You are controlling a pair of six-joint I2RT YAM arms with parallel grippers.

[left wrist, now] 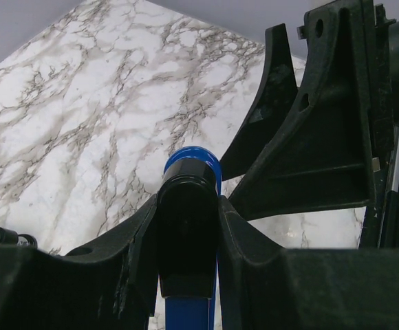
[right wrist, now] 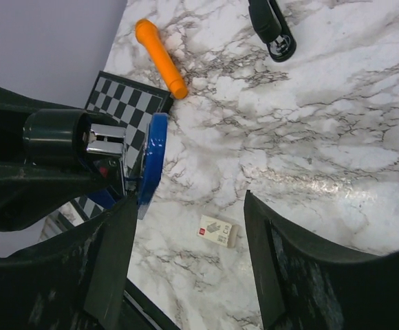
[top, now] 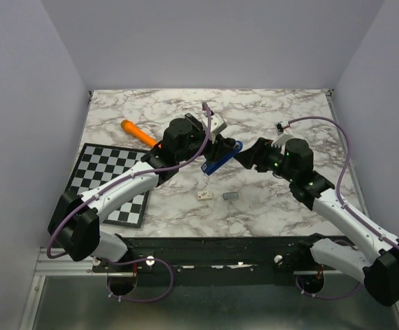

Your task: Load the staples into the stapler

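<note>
The blue stapler (top: pixel 221 157) hangs above the middle of the table, and my left gripper (top: pixel 210 146) is shut on it. In the left wrist view its black and blue end (left wrist: pixel 189 206) sits tight between my fingers (left wrist: pixel 139 237). My right gripper (top: pixel 246 155) is just right of the stapler, open with nothing between its jaws (right wrist: pixel 189 206). Its left finger (right wrist: pixel 113 240) stands close to the stapler's blue edge (right wrist: pixel 152 161). The staples (top: pixel 230 196), a small grey strip, lie on the marble below the stapler. They do not show in either wrist view.
A small whitish box (top: pixel 204 195) (right wrist: pixel 218 232) lies left of the staples. An orange marker (top: pixel 137 133) (right wrist: pixel 159 56) rests at the back left, beside a checkerboard mat (top: pixel 106 180). A black cylindrical object (right wrist: pixel 272 27) lies farther back.
</note>
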